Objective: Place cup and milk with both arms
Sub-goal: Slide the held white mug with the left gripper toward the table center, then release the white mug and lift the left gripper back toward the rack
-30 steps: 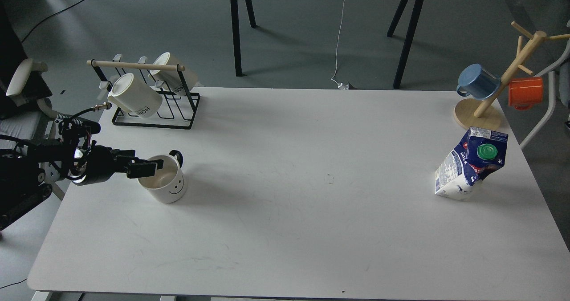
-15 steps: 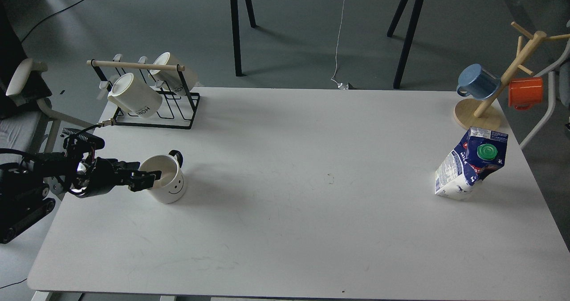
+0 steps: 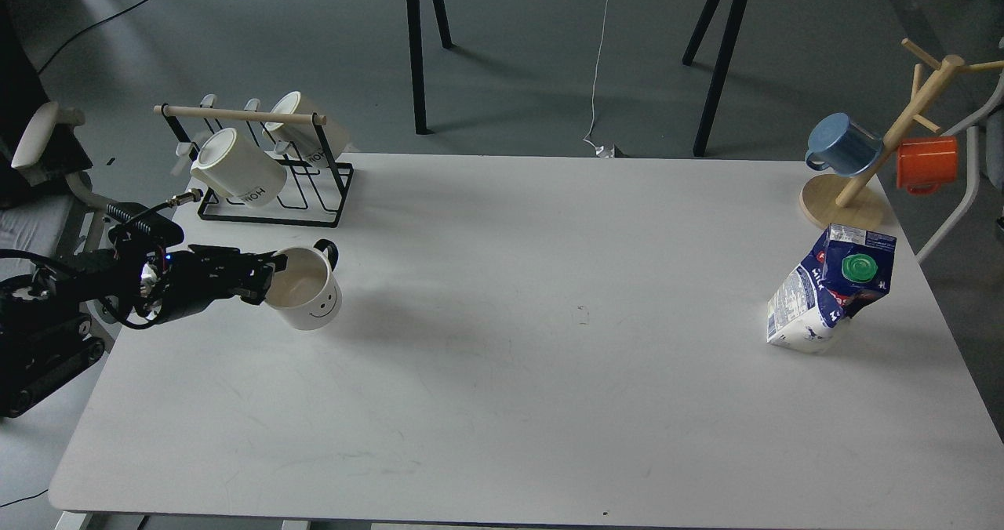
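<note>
reaching in from the left side, the left arm ends in a black tool point(image 3: 267, 275) that pinches the near rim of the white cup point(image 3: 307, 299). one finger sits inside the cup and the other sits outside, so the tool is closed tight on the rim. the cup has a little smiley face on its front and a black handle at the back. it leans a bit, and i cannot tell if its bottom touches the white surface point(image 3: 502, 373).

behind the cup stands a black wire rack point(image 3: 271, 193) with a wooden bar on top. two white mugs point(image 3: 235, 171) lie tipped in it.

far over on the right side of the surface sits the milk carton point(image 3: 827, 291). it is blue and white with a green cap, and it looks crumpled and leaning. behind it is a wooden mug tree point(image 3: 878, 161) with a blue mug point(image 3: 841, 146) and an orange mug point(image 3: 927, 164) hanging on it.

the right arm is out of sight.
</note>
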`<state>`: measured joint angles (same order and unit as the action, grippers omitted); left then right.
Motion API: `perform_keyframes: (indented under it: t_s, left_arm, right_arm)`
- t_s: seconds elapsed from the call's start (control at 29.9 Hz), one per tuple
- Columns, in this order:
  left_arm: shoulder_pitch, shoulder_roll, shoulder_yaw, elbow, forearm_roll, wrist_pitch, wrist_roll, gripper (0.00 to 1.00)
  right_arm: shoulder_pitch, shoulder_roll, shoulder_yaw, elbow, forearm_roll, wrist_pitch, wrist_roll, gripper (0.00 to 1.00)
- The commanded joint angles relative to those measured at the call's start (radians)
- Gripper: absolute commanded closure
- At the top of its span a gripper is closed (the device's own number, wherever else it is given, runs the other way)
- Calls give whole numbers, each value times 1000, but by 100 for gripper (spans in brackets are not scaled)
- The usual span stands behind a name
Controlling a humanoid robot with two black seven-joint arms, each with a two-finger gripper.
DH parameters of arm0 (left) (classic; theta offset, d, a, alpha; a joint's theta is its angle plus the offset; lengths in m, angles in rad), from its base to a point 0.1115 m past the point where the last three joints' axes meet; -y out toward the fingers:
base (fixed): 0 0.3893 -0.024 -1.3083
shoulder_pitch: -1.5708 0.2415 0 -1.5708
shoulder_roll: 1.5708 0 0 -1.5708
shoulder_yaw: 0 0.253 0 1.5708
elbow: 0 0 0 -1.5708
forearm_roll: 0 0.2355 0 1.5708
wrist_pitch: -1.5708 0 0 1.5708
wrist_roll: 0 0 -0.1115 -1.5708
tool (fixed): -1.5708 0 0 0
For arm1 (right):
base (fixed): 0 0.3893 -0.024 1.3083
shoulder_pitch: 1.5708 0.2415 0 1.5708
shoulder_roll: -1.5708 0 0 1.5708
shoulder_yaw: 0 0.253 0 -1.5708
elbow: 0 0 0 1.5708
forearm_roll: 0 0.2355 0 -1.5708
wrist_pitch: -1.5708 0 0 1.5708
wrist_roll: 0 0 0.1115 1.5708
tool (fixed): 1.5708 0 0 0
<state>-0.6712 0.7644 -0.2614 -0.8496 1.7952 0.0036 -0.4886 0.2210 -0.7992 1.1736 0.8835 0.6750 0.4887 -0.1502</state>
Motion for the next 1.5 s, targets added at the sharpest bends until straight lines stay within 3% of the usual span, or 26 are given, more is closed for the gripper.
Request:
perform_keyframes:
  t_s: [0.0,0.13,0.27,0.5,0.64,1.04,1.27,1.47]
  left_arm:
    - [-44,18,-47,-95,-10,-100,0,100]
    - [-67,-19,-108,-192,-11,-197,0,100]
    - [-88,-155,-124,-206,-30,-252,0,100]
    - [-85,-399,-102,-70,1,-244,0,100]
    - [-77,-473,-87,-5,38,-240,0,100]
    - [-18,-502,-58,12,72,-182,0,92]
    - [7,-482,-59,15,69,-182,0,80]
    - [8,-427,-73,1,58,-205,0,51]
  right_arm:
    - [0,0,0,-1,0,0,0,2]
    - [0,0,0,-14,-2,0,0,2]
    - [0,0,0,-24,-2,0,0,2]
    - [0,0,0,-49,-2,0,0,2]
    - [0,0,0,-52,0,0,0,2]
    - [0,0,-2,-52,-2,0,-2,2]
    - [-2,0,-5,-52,-2,0,0,2]
    - [0,0,1,-41,3,0,-2,2]
